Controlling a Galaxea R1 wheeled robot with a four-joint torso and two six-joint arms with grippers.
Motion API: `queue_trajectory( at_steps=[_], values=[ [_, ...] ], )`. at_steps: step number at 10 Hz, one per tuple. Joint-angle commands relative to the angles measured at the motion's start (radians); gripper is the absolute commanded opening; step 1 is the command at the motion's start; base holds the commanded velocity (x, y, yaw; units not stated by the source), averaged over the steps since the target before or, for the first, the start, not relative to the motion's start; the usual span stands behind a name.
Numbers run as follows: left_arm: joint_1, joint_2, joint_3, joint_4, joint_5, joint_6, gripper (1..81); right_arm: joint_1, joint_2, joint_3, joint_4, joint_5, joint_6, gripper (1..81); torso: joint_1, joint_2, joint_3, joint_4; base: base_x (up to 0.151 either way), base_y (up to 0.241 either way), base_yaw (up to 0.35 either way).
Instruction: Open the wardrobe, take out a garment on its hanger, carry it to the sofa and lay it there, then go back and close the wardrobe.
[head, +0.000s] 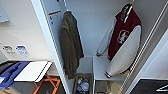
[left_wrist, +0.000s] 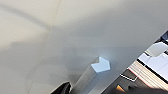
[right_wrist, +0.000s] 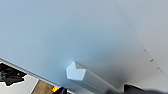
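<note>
- Hanging inside the open wardrobe (head: 93, 27) is the garment (head: 123, 40), a dark red jacket with white sleeves and a white badge on the chest.
- It hangs from the hanger (head: 128, 8) high up on one side, so it stays smooth and is easy to lift off. Little of the hanger can be seen at the collar.
- An olive-brown coat (head: 70, 42) hangs on the other side, well apart from the jacket. It is not the one to take.
- Both doors are swung wide. That is why the whole inside can be seen, with a white shelf (head: 102, 66) under the jacket and a box of small things (head: 82, 86) low down.
- In the left wrist view, a silver handle (left_wrist: 96, 70) sticks out from a flat white door, very close to the camera. A dark bit of the left gripper (left_wrist: 62, 88) sits just beside it.
- In the right wrist view, another handle (right_wrist: 80, 75) stands just as close, with a dark bit of the right gripper (right_wrist: 135, 88) near its base.
- Both grippers are wide open, and neither has hold of a handle.
- My guess is that each arm is at a door handle because the doors had to be pulled apart.
- The opening step is still going on. The jacket is not yet taken out.
- A blue and white thing (head: 22, 71) lies off to the side, beyond the left door.
</note>
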Motion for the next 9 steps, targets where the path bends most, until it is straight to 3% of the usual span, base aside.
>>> queue_trajectory(
  at_steps=[1,6,9],
  values=[
    [-0.005,-0.029,0.224,0.005,-0.001,-0.023,81.1,0.053,-0.057,0.096,-0.018,-0.080,0.016,81.1,0.000,0.000,0.000,0.000,0.000,0.000,0.000],
    [0.086,-0.126,0.254,0.063,-0.003,-0.023,81.1,0.020,-0.116,0.116,-0.032,-0.063,0.016,81.1,0.000,0.000,0.000,0.000,0.000,0.000,0.000],
    [0.139,-0.172,0.240,0.083,-0.043,-0.018,81.1,-0.015,-0.158,0.122,-0.043,-0.041,0.016,81.1,0.000,0.000,0.000,0.000,0.000,0.000,0.000]
  ],
)
